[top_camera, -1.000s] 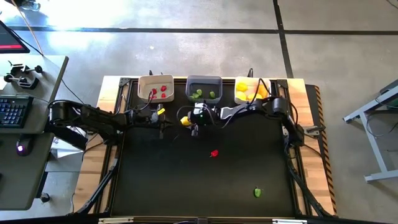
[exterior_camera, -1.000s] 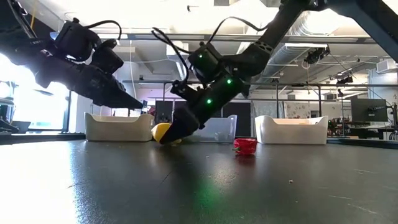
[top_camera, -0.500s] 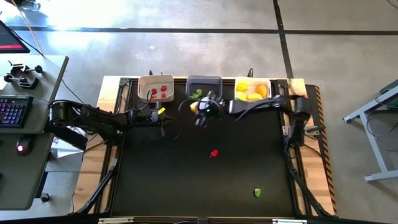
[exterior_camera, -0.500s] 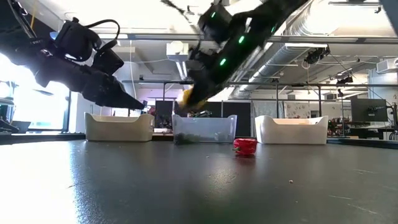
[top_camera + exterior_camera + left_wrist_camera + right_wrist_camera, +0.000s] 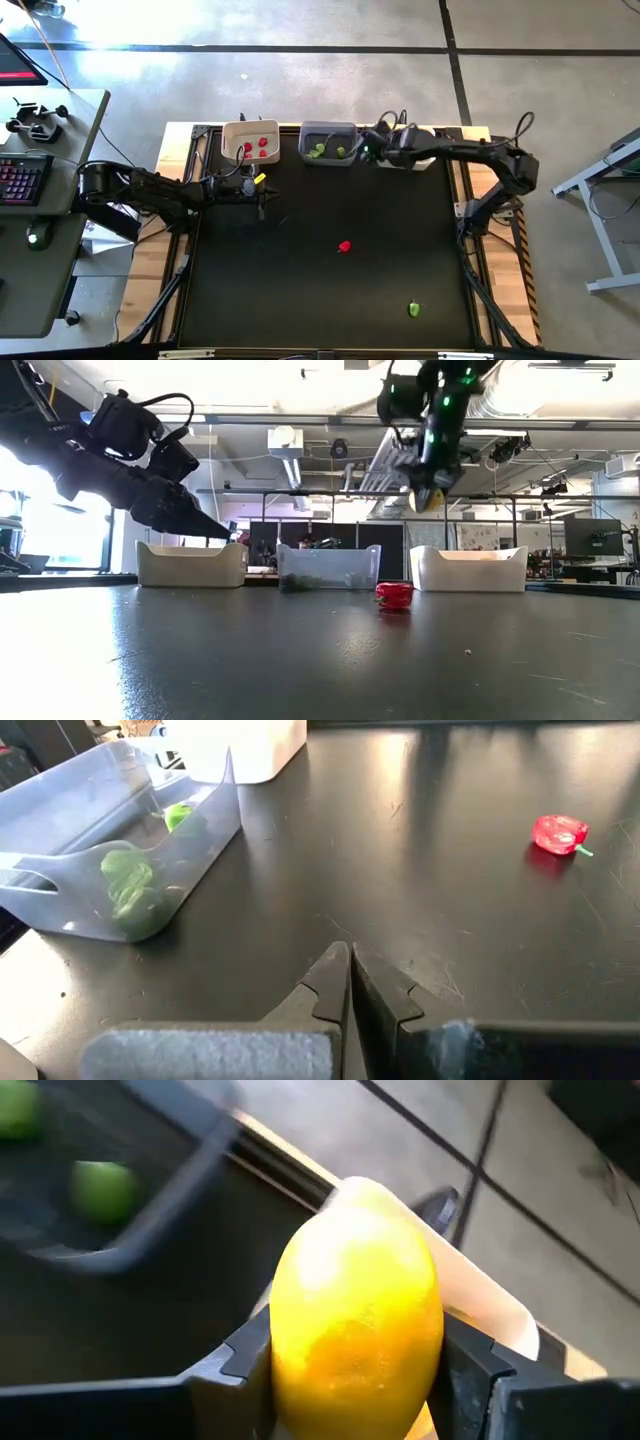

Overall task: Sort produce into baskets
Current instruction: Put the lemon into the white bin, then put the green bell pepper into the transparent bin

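My right gripper point(image 5: 375, 151) is shut on a yellow lemon point(image 5: 355, 1315) high over the table's far edge, between the dark grey basket point(image 5: 328, 143) and the white basket point(image 5: 408, 160). The low view shows the lemon point(image 5: 430, 499) well above the white basket point(image 5: 468, 568). The grey basket holds green pieces, and the cream-white basket point(image 5: 250, 142) holds red ones. A red piece point(image 5: 345, 246) lies mid-table and a green piece point(image 5: 414, 310) lies near the front right. My left gripper point(image 5: 262, 207) hovers shut in front of the cream-white basket. My right gripper pinches the lemon by its two opposite sides point(image 5: 288, 1355) between its two fingers point(image 5: 232, 1365), about the lemon's middle. The fingers slant down from above. The lemon is lifted clear, high above the table and the baskets.
The three baskets stand in a row along the far edge of the black mat point(image 5: 300, 290). A wooden border point(image 5: 150, 260) frames the mat. In the left wrist view the red piece point(image 5: 558, 833) lies off to one side, with bare mat around it.
My right gripper has lifted the lemon off the table in front of the grey basket. It has swung the lemon up and toward the table's far right, over toward the white basket, and its wrist has turned as it went. The left arm has kept still.
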Controlling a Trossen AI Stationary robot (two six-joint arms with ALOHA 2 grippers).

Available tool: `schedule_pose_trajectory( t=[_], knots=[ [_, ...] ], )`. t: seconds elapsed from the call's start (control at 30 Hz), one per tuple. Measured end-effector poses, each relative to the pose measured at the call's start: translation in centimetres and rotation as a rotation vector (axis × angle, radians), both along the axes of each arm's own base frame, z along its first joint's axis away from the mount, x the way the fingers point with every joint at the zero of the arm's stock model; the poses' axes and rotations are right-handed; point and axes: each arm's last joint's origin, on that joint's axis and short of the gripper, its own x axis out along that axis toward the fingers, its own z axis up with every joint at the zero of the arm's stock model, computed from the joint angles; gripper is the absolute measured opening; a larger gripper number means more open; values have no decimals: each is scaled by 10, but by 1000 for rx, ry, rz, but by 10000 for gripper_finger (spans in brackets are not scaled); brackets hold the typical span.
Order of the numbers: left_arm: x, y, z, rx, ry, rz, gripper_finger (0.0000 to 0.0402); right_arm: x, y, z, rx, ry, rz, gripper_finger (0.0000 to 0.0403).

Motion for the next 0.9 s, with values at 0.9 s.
schedule_pose_trajectory(
  t=[0.9],
  knots=[
    [0,0,0,0,0,0,2,-13,-49,-37,241,-76,-299,310]
  ],
)
